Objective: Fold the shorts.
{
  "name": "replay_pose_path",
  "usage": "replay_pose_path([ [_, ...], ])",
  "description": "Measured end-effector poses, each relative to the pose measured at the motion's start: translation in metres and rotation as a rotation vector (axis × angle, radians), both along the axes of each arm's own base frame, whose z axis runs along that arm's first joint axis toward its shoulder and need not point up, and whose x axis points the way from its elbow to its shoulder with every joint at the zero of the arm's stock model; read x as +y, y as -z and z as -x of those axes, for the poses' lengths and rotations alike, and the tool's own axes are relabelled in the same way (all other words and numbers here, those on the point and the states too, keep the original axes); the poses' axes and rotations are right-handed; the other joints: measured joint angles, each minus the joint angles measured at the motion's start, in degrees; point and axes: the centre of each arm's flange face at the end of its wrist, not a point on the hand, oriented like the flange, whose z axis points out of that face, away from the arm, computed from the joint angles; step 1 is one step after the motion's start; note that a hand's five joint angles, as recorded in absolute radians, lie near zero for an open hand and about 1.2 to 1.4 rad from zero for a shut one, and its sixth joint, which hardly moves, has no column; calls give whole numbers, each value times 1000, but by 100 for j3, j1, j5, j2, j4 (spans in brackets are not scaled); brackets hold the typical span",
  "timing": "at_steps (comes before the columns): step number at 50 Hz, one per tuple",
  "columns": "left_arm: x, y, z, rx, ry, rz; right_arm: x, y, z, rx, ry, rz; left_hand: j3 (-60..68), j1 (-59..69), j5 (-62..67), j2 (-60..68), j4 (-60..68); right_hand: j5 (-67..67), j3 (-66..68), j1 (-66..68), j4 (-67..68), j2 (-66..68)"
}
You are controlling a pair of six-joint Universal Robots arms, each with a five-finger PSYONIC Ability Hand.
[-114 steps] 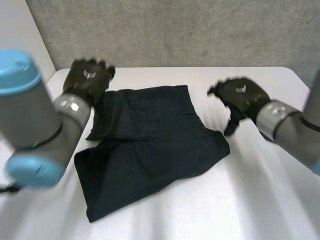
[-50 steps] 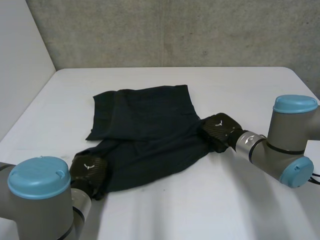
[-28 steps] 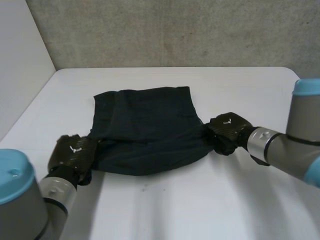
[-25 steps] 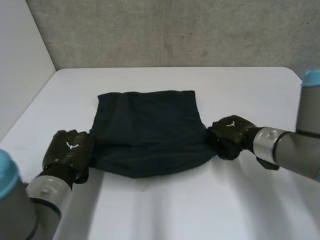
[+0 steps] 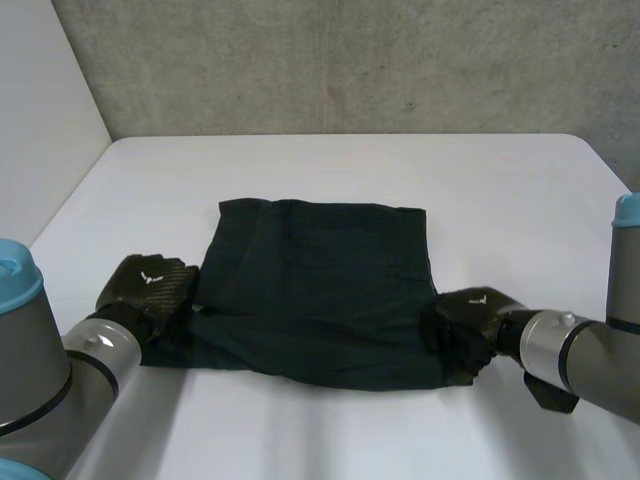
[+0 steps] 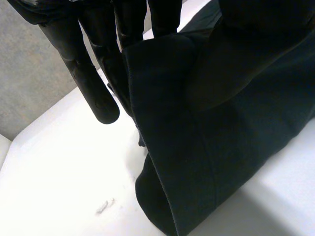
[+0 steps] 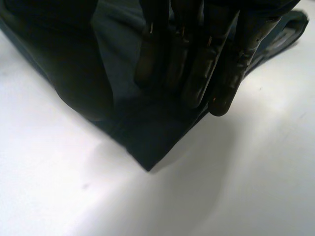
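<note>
While both of my arms reach over the white table [image 5: 330,170], the dark navy shorts [image 5: 320,285] lie spread between them near the middle of the tabletop, in a roughly rectangular shape with the far edge straight and the near edge sagging in a shallow curve. I have my left hand [image 5: 150,290] at the near left corner of the cloth, just off its left edge, and the fabric bunches into a narrow tail where it meets my palm. Along that palm, my fingers [image 6: 96,83] run nearly straight with the shorts' edge tucked in against them, the cloth passing between fingers and thumb side, so I am pinching that corner rather than resting on it; below the fingertips the fabric hangs in a rounded fold down to the table. I have my right hand [image 5: 465,325] at the near right corner, knuckles up, with the cloth gathered under it. Seen from that wrist, my fingers [image 7: 197,69] press side by side onto the top of the fabric and the thumb sits opposite under the dark fold, holding the cloth between them, while the pointed corner of the shorts pokes out past the fingertips and touches the table. A grey concrete wall [image 5: 350,60] stands behind the far edge.
</note>
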Motion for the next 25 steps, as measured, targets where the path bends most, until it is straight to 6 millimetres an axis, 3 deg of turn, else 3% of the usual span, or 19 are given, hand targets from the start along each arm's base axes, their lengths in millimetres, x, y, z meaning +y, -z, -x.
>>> replay_pose_path([
  [10,-3,2,2,-1,2,-4,9,8,3,16,-2,-40,0,0,0,0,0,-1161,-1093,-953,-1109,-1015],
  [25,-6,6,3,-5,3,-13,13,10,-4,-16,-24,104,0,0,0,5,0,-1167,-1087,-999,-1104,-1070],
])
